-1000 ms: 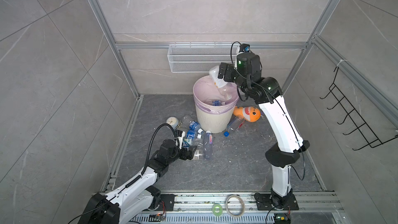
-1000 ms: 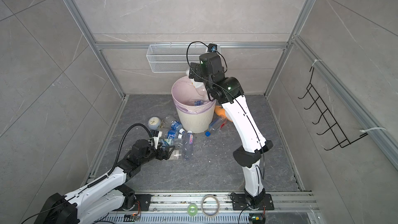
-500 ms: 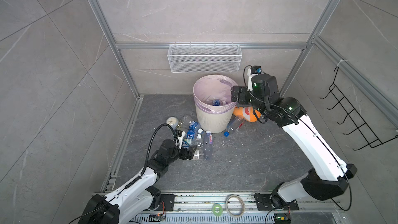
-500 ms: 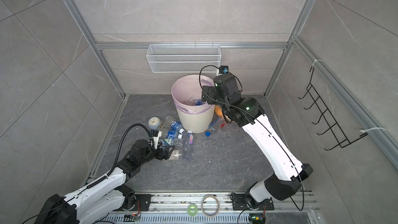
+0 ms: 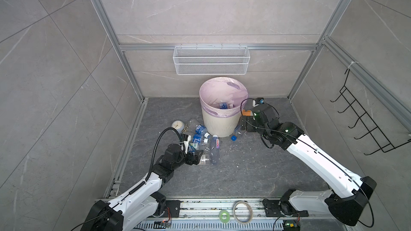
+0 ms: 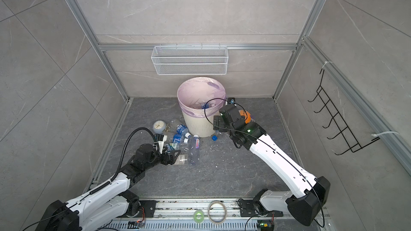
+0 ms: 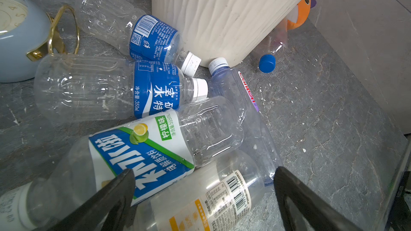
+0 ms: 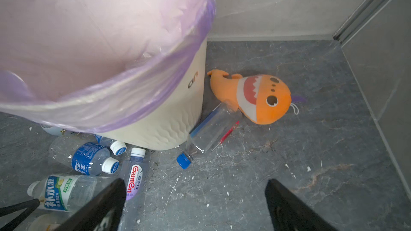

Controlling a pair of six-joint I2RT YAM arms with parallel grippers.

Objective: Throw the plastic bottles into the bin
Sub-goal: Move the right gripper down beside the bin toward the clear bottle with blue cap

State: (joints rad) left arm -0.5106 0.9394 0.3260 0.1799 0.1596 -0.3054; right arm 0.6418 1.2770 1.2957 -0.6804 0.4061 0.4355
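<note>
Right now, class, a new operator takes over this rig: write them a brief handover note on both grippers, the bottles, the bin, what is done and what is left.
Left gripper: open, low over the bottle pile, around the orange-label bottle, not closed.
Right gripper: open, empty, beside the bin, above the blue-capped bottle.
Done: a few bottles lie inside the bin.
Left: about five bottles in the pile left of the bin, plus the blue-capped one against the orange plush shark. Leave the shark and the clock.

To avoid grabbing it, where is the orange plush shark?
The orange plush shark lies on the floor right of the bin, touching the blue-capped bottle.
</note>
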